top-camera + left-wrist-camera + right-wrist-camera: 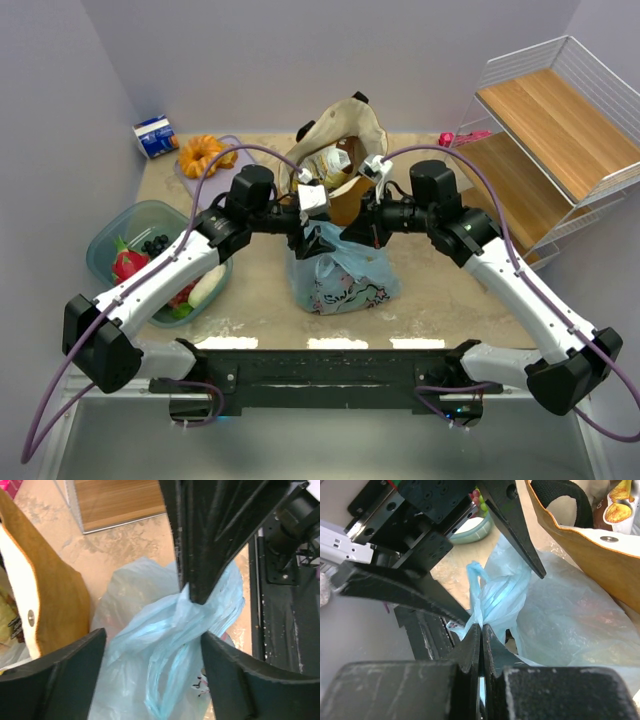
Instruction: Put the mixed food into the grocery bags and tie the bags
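Progress: late stage, by my judgement. The light-blue plastic bag (340, 278) was filled and its neck gathered into a twisted strand, but no finished knot showed.
Left to do: complete the tie on the blue bag, then close the tan tote (352, 128), whose mouth gaped with its handles loose.
Right tool (481, 628): fingers pressed together, pinching a strand of the blue bag's neck.
Left tool (152, 639): fingers spread apart, straddling the twisted strand and gripping nothing.
Blue bag: on the desk (450, 300), touching the tote's front. It bulged, but its contents were too veiled to name.
Tote: snack packets (338, 160) showed inside.
Teal tub (108, 232): left of the bags, holding red, dark and pale produce.
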